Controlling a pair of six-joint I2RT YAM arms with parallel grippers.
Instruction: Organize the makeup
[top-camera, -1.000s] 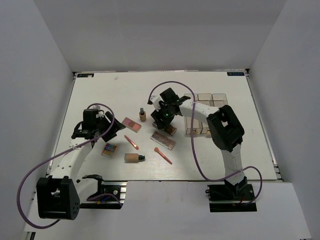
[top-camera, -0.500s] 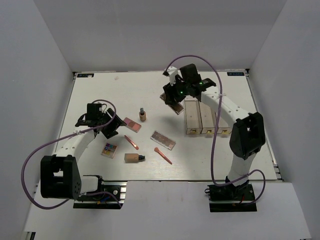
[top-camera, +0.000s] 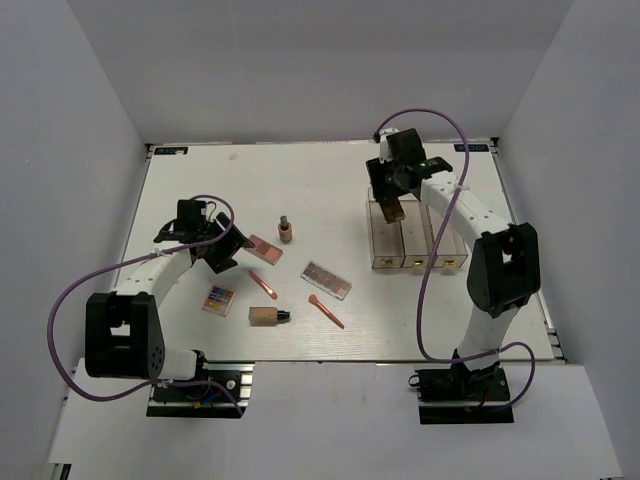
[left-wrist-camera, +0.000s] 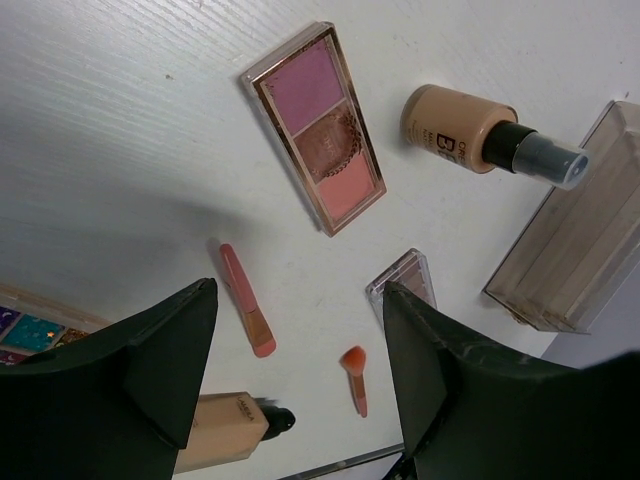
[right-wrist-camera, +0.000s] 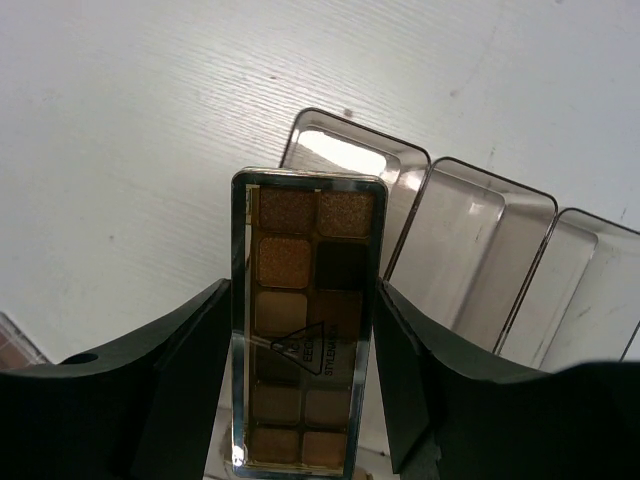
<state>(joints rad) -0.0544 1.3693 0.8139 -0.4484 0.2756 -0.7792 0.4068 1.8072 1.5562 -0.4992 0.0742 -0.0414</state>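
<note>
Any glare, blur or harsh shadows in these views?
Top external: even light, soft shadows, sharp. Left wrist: left gripper close up and slightly soft-edged, pink three-pan palette beyond sharp. Right wrist: bright glare on the leftmost clear plastic organizer box; lower half of the brown rectangular eyeshadow palette sits in shadow.

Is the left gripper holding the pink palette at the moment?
No, the left gripper is open and empty, and the pink palette lies flat on the table.

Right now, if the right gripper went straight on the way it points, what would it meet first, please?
The right gripper, shut on the brown palette, points toward the leftmost clear organizer box. The palette's far end would likely reach that box first, though depth is unclear.
</note>
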